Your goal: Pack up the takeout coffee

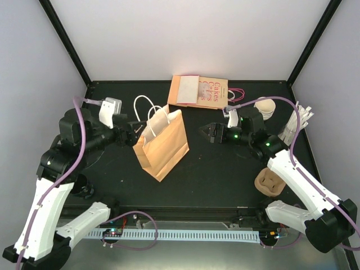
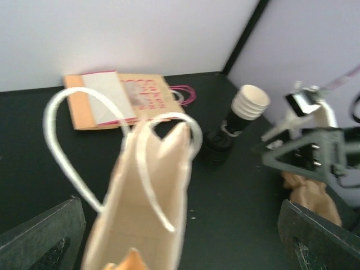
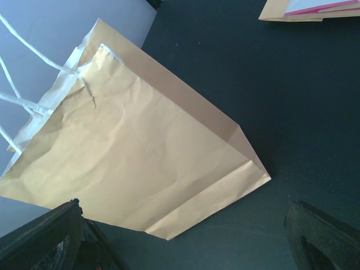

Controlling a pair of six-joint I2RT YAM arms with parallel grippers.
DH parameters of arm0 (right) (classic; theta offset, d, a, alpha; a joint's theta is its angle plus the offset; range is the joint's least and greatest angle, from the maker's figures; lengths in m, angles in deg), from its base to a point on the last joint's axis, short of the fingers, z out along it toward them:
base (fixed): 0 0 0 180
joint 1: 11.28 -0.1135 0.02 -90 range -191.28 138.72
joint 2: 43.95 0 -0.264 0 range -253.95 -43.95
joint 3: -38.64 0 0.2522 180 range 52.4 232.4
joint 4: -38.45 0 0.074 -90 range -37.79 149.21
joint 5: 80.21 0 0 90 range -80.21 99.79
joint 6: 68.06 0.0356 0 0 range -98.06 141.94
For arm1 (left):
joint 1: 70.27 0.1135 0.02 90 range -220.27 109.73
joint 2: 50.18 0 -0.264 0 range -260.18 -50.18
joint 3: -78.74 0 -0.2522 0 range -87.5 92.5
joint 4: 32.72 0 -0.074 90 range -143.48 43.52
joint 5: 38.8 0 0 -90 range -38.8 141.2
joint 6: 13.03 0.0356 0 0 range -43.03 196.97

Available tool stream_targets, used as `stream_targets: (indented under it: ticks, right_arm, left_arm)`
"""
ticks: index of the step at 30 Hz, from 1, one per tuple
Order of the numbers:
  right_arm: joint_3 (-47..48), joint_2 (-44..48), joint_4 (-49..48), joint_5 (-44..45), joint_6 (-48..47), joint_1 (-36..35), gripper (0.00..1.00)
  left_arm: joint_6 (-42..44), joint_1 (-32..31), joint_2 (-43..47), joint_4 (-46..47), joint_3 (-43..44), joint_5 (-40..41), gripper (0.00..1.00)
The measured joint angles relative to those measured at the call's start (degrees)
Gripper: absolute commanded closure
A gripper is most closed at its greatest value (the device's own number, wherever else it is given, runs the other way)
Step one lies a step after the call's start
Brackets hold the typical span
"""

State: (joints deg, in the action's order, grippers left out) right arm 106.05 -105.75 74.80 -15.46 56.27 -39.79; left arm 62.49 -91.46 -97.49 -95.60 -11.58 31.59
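Coffee cup (image 2: 243, 109) is off to the right of the brown bag (image 1: 163, 143) and a bit behind it, top closed, black lid (image 2: 216, 149) just beside it. Left gripper (image 1: 130, 130) is at the bag's handles, jaws spread, gripping nothing. Right gripper (image 1: 212, 132) faces the bag's right side, released too.
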Motion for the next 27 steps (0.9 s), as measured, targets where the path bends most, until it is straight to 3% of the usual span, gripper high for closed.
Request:
stream_targets:
  ticks: [11,27]
  right_arm:
    - [0.02,0.04,0.85,-0.02,-1.75,0.0,0.0]
    - [0.02,0.02,0.92,-0.46,-2.93,0.0,0.0]
  left_arm:
    - [-0.04,5.51,-3.96,-4.52,-2.89,7.98,0.06]
    - [6.08,5.81,-10.82,-3.41,-7.65,3.89,0.39]
